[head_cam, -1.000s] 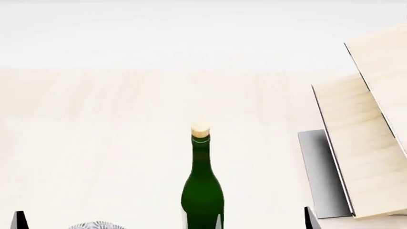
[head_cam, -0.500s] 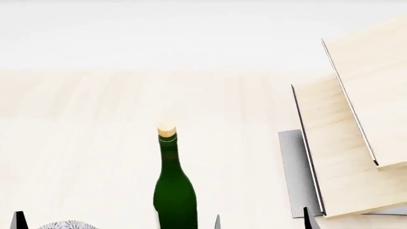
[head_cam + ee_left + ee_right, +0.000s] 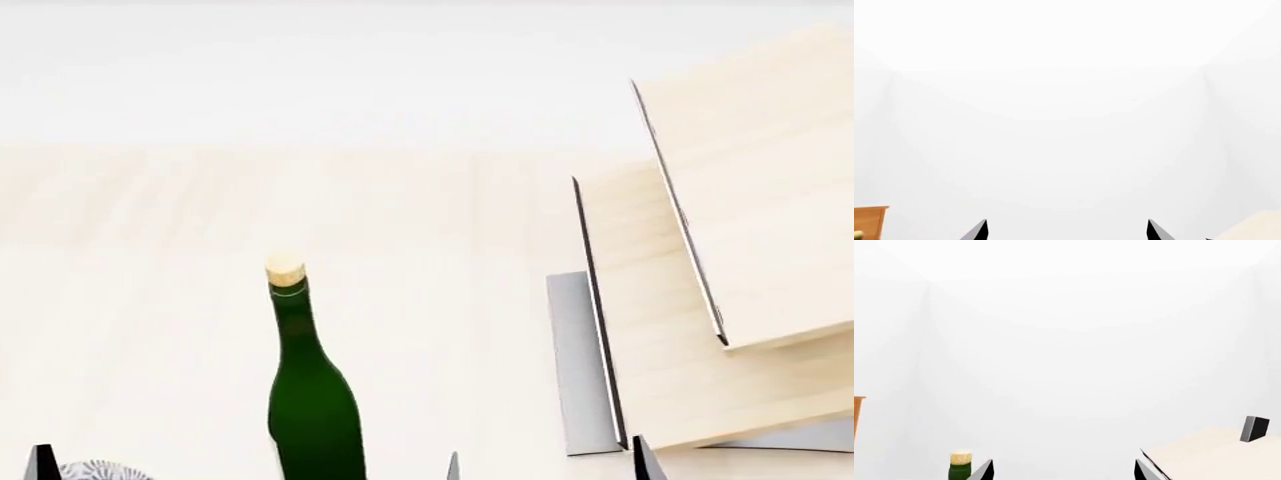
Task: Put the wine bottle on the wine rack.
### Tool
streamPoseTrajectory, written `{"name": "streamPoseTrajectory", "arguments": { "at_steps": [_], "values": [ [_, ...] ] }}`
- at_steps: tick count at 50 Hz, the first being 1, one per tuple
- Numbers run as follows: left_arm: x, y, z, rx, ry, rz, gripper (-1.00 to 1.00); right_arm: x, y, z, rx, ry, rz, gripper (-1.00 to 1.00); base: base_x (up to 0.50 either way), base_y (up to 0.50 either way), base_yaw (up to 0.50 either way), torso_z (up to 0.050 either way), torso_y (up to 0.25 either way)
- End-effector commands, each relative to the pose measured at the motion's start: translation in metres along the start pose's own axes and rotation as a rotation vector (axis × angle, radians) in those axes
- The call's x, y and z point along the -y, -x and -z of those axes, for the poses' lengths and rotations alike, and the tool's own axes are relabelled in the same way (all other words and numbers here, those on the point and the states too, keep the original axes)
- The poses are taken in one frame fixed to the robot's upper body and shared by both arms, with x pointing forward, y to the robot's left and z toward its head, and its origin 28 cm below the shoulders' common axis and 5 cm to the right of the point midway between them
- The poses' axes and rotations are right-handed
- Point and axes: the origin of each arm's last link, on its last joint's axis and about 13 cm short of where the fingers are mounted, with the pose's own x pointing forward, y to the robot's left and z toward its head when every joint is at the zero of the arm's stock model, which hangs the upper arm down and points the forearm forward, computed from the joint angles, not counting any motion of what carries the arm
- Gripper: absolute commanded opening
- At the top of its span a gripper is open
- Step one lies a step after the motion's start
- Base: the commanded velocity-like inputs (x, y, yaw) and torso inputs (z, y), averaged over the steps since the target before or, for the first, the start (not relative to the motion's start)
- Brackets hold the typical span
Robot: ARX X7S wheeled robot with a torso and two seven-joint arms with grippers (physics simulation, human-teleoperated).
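The wine bottle [image 3: 310, 400], dark green with a tan cork, stands upright on the pale wood table. In the right wrist view only its cork and neck top [image 3: 959, 462] show, just outside one fingertip. The wine rack [image 3: 747, 220] of slanted light boards with a grey metal base [image 3: 577, 370] stands at the right. Its board [image 3: 1207, 455] and small black block [image 3: 1256, 429] show in the right wrist view. My right gripper [image 3: 1064, 472] is open and empty, low between bottle and rack [image 3: 549, 465]. My left gripper [image 3: 1067, 232] is open and empty; one fingertip [image 3: 43, 462] shows in the head view.
A patterned grey-white bowl [image 3: 94, 470] peeks in at the lower left beside the bottle. A brown wooden cabinet corner [image 3: 869, 222] and a rack board corner [image 3: 1254, 230] show in the left wrist view. White walls lie beyond the table.
In the head view the bottle, bowl and rack have all slid left, so the view has swung right. More of the rack shows. The fingertips keep their places in the view.
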Motion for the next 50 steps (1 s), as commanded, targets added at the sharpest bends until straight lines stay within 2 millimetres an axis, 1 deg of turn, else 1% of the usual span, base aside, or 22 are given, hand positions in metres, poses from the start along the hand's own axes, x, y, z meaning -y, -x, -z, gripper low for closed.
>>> {"name": "streamPoseTrajectory", "arguments": {
  "at_steps": [1,50],
  "values": [
    [0.0001,0.0002,0.0002,0.0,0.0,0.0,1.0,-0.0004,0.0001,-0.0003,0.0,0.001,-0.002,1.0,0.0,-0.12,0.0,0.0,0.0],
    [0.0001,0.0004,-0.0008,0.001,0.001,0.0,1.0,-0.0009,0.0005,0.0019,-0.007,0.004,-0.009,1.0,0.0,-0.12,0.0,0.0,0.0]
  ]
}}
